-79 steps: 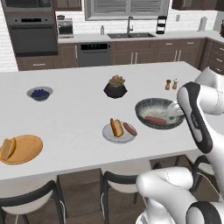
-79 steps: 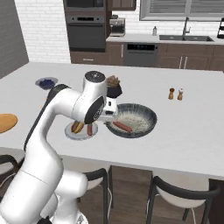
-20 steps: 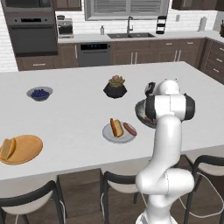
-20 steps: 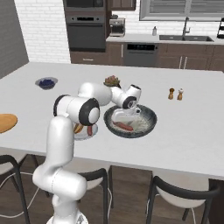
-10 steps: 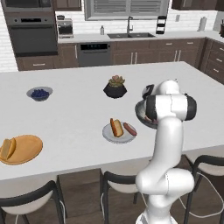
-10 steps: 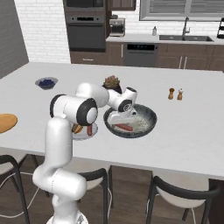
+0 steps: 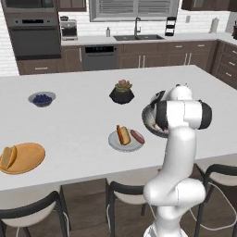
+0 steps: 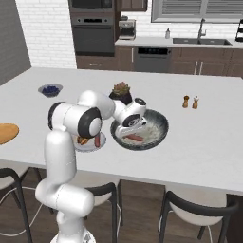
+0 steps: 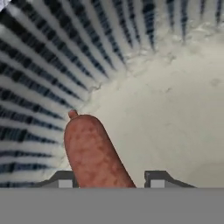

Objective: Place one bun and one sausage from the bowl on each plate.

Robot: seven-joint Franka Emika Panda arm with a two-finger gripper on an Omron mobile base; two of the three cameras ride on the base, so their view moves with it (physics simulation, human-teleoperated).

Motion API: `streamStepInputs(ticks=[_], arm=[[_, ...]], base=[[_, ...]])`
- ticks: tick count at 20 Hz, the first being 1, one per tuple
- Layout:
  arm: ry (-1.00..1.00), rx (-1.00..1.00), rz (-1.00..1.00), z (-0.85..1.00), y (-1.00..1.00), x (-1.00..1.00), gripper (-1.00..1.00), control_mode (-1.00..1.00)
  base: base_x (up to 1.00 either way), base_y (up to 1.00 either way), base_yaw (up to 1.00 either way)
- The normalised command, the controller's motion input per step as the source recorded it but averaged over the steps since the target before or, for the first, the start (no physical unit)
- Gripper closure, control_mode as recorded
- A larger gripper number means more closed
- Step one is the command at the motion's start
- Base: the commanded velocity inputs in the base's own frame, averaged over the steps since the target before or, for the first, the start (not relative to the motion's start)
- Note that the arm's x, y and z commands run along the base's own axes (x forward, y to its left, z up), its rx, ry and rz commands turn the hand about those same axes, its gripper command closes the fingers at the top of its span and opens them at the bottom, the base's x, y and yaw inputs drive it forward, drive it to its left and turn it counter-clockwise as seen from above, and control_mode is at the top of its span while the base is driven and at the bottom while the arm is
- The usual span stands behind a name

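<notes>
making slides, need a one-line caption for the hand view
Hand view: slim reddish-brown sausage lying between the jaws' dark finger tips inside the ribbed dark grey bowl with its pale speckled floor.

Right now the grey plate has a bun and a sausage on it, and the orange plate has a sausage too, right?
Not quite. The grey plate does hold a bun and a sausage, but the orange plate holds only a bun, no sausage. The left base view shows it.
</notes>
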Motion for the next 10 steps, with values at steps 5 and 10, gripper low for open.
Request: streamStepInputs(ticks=[5, 10], arm=[[0.04, -0.02, 0.0, 0.32, 0.0, 0.02, 1.0, -1.0], [0.06, -0.11, 0.0, 0.9, 0.0, -0.02, 1.0, -1.0]], base=[[0.0, 0.0, 0.0], [0.0, 0.0, 0.0]])
